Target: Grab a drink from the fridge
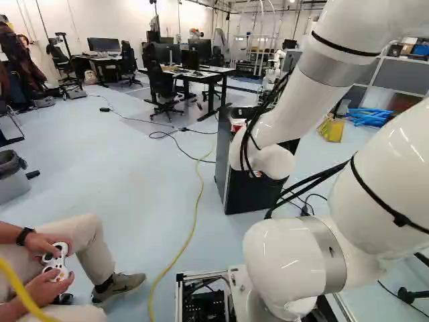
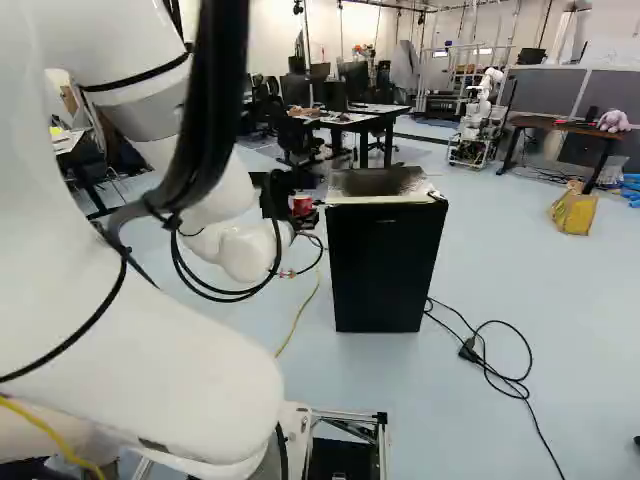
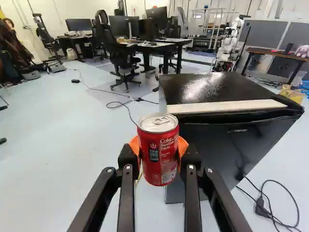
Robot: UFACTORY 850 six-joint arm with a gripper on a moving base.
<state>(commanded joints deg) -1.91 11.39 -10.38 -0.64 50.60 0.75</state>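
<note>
A black office chair [image 3: 124, 60] stands by a desk [image 3: 179, 41] with monitors [image 3: 119, 24], another robot [image 2: 484, 92] near a brown-topped table [image 2: 555, 124], while a yellow bag [image 2: 574, 214] and a looped black cable [image 2: 469, 351] lie on the floor [image 2: 530, 290].

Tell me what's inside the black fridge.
Nothing inside the fridge can be seen: its door is shut and covers it. The red can is outside, held in the gripper.

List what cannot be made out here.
- Inside the black fridge: hidden by its shut door, wrist view.
- Far side of the red metal can: turned away, wrist view.
- Black gripper: inner pad faces covered by can, wrist view.
- Black floor cable: end beyond right base view's edge.
</note>
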